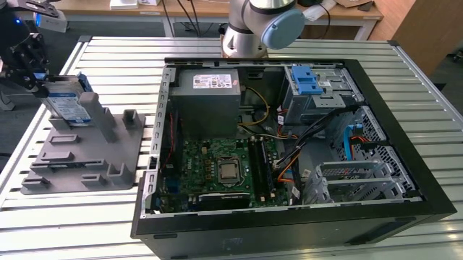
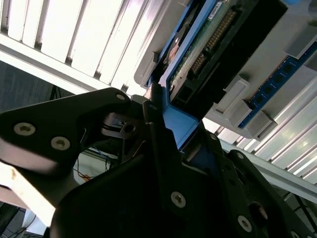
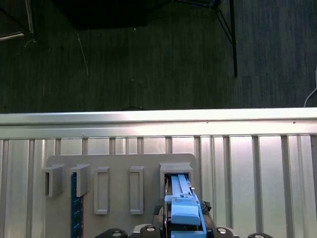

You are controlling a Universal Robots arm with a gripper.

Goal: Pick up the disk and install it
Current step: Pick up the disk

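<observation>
gripper (image 1: 36, 78) | jaws clamped on disk (image 1: 70, 106) at its blue-railed top edge, upright in grey rack (image 1: 87, 162) | judged stiff, dense, shock-sensitive; best gripped by the rails, not the label

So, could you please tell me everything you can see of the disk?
The disk is a flat silver drive with a white-and-blue label and blue plastic side rails. It stands on edge in a slot of the grey holder at the exterior view's left, outside the computer case. The second wrist view shows its green circuit board. The gripper is at its upper end.
</observation>
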